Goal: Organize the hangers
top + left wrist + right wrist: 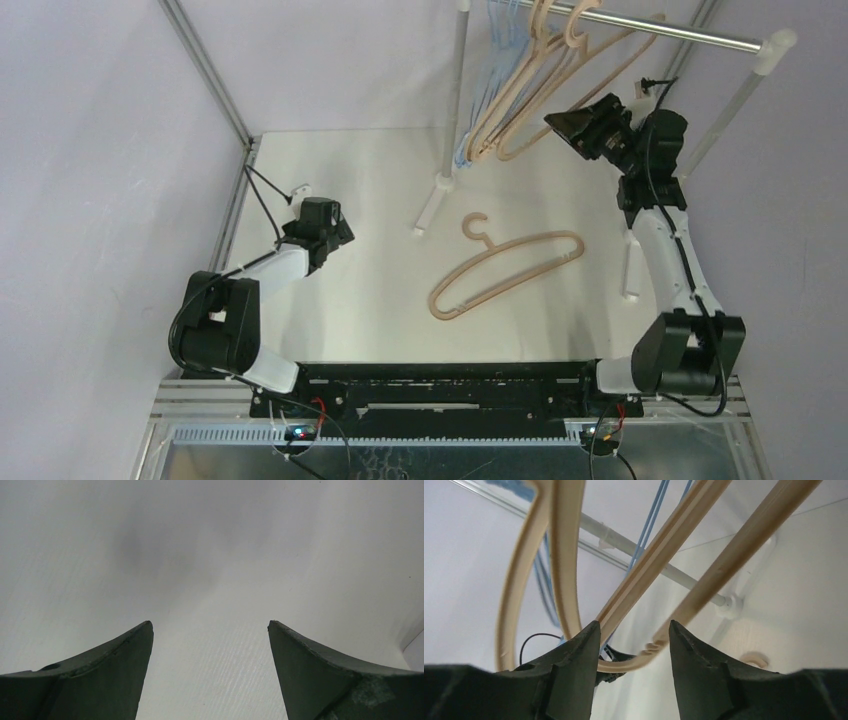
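Rail (700,38) of silver metal crosses the far side in the top view. Tan hangers (520,100) hang from it just left of the raised right claw (560,122), with blue hangers (497,30) beyond them, farther from that claw. One loose hanger (505,272) lies flat on the table (380,180), nearer than the right claw and well to the right of the left claw (325,215), its hook toward the far side. This view does not show how either claw's fingers stand.

In the left wrist view the left claw (210,626) is spread wide. Its dark fingers (125,660) stand apart, pinching nothing, with only white table (210,555) between and ahead of them.

In the right wrist view the right claw (633,627) is also spread and pinches nothing. The tan hangers (661,545) slant straight ahead of it, and the notched end of one curves through the gap between its fingers (574,670); whether it touches them I cannot tell. The blue hangers (651,515) show behind the tan ones, and a pale post (594,530) crosses behind them all.
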Action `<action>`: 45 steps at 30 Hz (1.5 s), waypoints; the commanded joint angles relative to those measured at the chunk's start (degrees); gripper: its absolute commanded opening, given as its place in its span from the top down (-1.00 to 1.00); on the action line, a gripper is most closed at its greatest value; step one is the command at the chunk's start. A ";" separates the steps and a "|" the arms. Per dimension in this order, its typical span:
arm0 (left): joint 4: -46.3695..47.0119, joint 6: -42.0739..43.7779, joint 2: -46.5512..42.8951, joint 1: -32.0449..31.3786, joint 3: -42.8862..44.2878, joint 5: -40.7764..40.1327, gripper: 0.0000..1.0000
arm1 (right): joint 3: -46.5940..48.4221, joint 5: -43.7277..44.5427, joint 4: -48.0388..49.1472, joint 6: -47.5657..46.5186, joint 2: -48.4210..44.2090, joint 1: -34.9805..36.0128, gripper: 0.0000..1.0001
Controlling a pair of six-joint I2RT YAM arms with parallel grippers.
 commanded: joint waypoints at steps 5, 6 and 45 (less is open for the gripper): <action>0.60 1.10 -0.09 -0.33 1.68 -1.33 -0.79 | -3.02 9.36 -10.44 -12.68 -16.22 0.51 -0.31; 0.63 1.13 -0.08 -0.46 1.73 -1.33 -0.79 | -3.59 10.48 -11.93 -14.11 -17.81 0.86 -0.32; 0.57 5.48 -8.51 -8.49 -2.77 3.03 -0.99 | -29.45 53.63 -24.26 -8.61 -18.22 42.01 -1.00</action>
